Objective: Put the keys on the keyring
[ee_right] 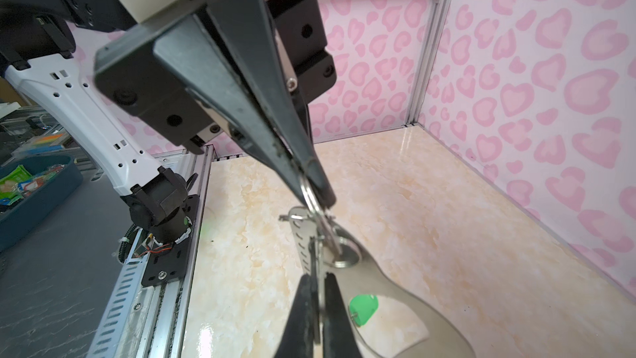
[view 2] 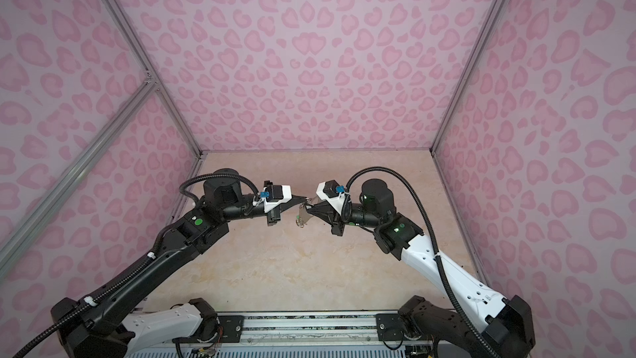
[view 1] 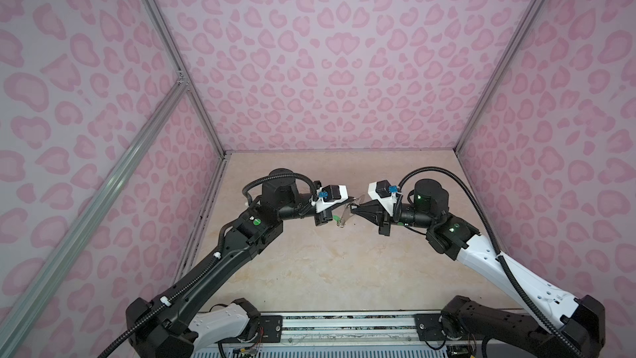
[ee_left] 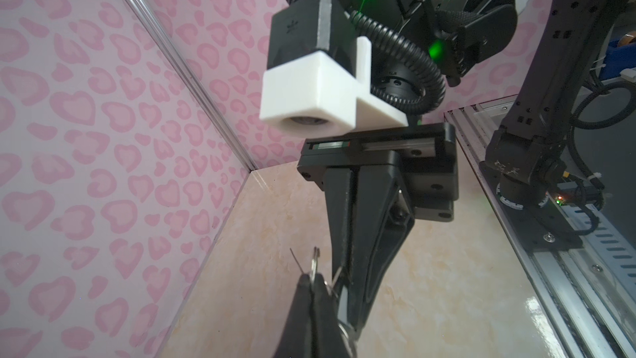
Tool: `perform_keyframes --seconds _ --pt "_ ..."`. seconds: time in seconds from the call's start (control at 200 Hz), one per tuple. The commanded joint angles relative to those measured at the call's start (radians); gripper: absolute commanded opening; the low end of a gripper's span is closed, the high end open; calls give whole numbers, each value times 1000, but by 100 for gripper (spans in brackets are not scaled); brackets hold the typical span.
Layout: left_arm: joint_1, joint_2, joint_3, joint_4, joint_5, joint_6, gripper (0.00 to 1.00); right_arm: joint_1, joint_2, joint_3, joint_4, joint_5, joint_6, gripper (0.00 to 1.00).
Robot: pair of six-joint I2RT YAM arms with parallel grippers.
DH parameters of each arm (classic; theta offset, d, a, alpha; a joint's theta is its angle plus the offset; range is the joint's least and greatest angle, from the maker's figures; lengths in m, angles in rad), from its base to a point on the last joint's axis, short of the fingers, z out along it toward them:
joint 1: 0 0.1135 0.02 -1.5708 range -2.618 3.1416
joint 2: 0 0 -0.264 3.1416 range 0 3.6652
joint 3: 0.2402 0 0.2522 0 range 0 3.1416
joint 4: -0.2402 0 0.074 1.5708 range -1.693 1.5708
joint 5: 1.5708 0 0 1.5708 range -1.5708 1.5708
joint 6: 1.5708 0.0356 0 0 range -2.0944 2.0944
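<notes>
Two end effectors meet nose to nose in mid-air over the counter (view 1: 327, 270), and you've got the keyring (ee_right: 375, 272) held between them, clear of the surface. Your right end effector (ee_right: 318, 285) is pressed together on the keyring itself. It's biting the flat grey plate right by the edge with the row of little holes, so in the right wrist view the plate runs out edge-on from between its fingers (ee_right: 301, 304). Your left end effector (ee_right: 316, 189) comes in from the opposite side and is pinched shut on a split ring (ee_right: 309, 198) at that same holed edge, just past the right one's tips. Can't tell whether that ring actually goes through a hole. A second ring (ee_right: 344, 256) lies against the plate face just beside it. The green tag (ee_right: 363, 308) of one key shows in the opening of the handle slot, near your right end effector's fingers but apart from them. In both top views the keyring tilts downward between the two tips, with the green bit at its lower end, on the left arm's side.
</notes>
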Motion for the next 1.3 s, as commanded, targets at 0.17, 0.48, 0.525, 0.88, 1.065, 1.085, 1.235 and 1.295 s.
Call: perform_keyframes --seconds 0.17,0.48,0.525,0.88,1.065,1.085,1.235,1.295 --pt "0 -22 -17 29 -34 16 3 -17 -15 51 -139 35 -101 0" --pt "1 -31 -31 24 -36 18 3 -20 -4 103 -223 50 -151 0" --pt "0 -31 -32 25 -36 18 3 -19 -2 109 -229 52 -156 0" --pt "0 -29 -38 23 -33 18 3 -18 18 166 -300 49 -206 0" --pt "0 -27 -39 16 -25 21 3 -18 15 175 -306 60 -222 0" --pt "1 -26 -38 15 -25 21 3 -18 15 177 -306 64 -224 0" --pt "0 -26 -41 5 -24 24 3 -16 12 191 -322 102 -259 0" --pt "0 -25 -40 -1 -24 27 3 -17 12 200 -326 104 -269 0"
